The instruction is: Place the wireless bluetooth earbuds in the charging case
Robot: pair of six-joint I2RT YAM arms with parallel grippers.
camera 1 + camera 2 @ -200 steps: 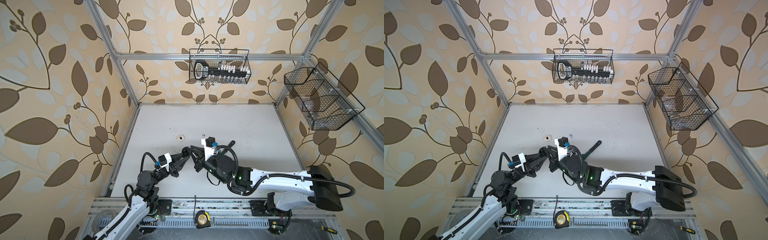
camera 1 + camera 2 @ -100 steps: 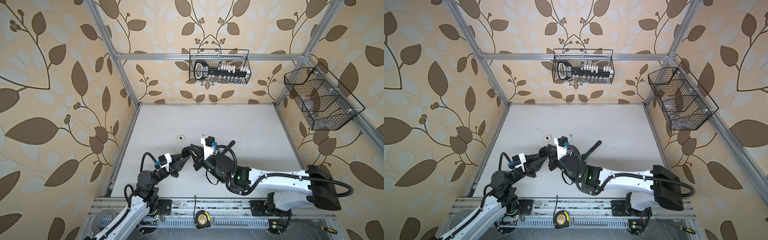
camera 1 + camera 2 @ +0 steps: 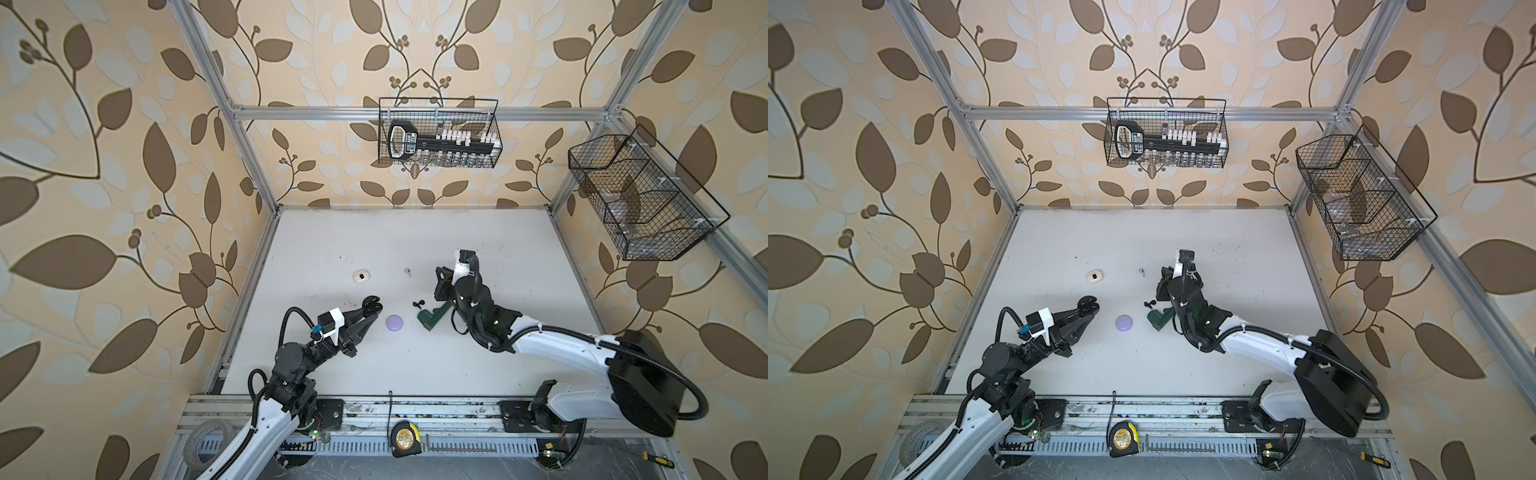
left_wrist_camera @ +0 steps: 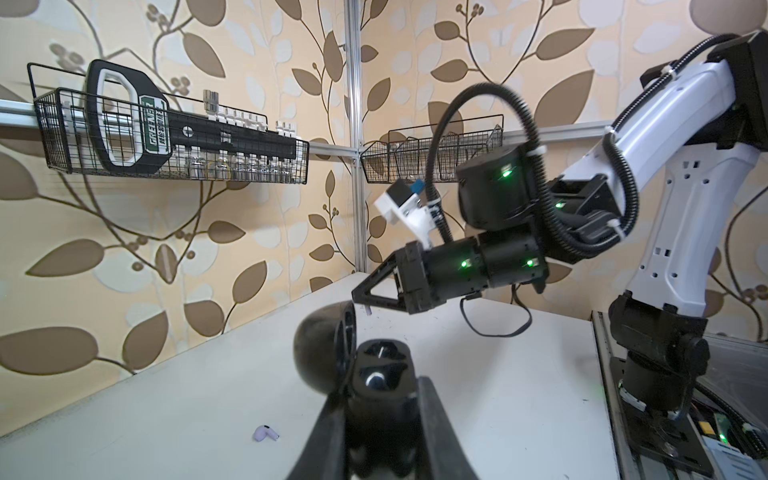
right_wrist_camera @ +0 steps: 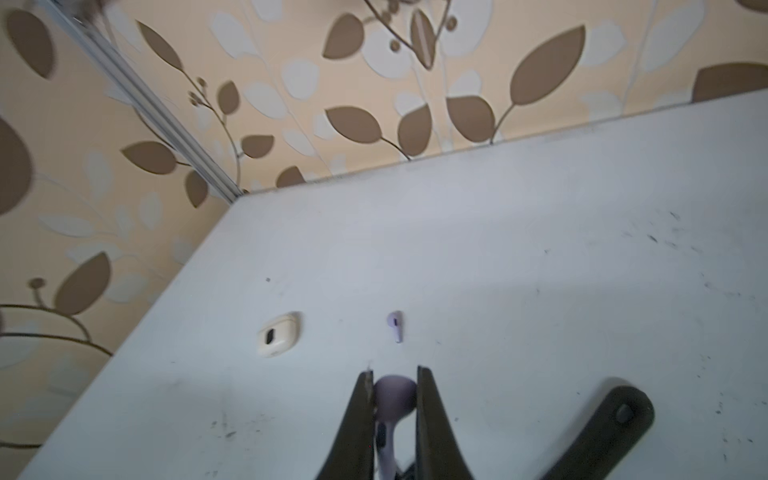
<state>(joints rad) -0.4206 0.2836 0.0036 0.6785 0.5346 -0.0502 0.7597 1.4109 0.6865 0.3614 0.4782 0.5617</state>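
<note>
Pinched by its bulb, clear of the table [image 5: 540,249]: lilac earbud [image 5: 395,395], clamped in right gripper [image 5: 394,374]. Loose on the surface beyond: second lilac earbud [image 5: 395,325]. Gripped tight in left gripper [image 4: 378,390]: open black case [image 4: 324,349]. Shut, between the arms: lilac case [image 3: 394,323]. Risks seating in the wrong-coloured case. Risks twisting out of so narrow a pinch.

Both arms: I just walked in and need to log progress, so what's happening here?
The left gripper is shut on an open black charging case. The right gripper is shut on a lilac earbud. A second lilac earbud, the lilac case and a white case lie on the table.
</note>
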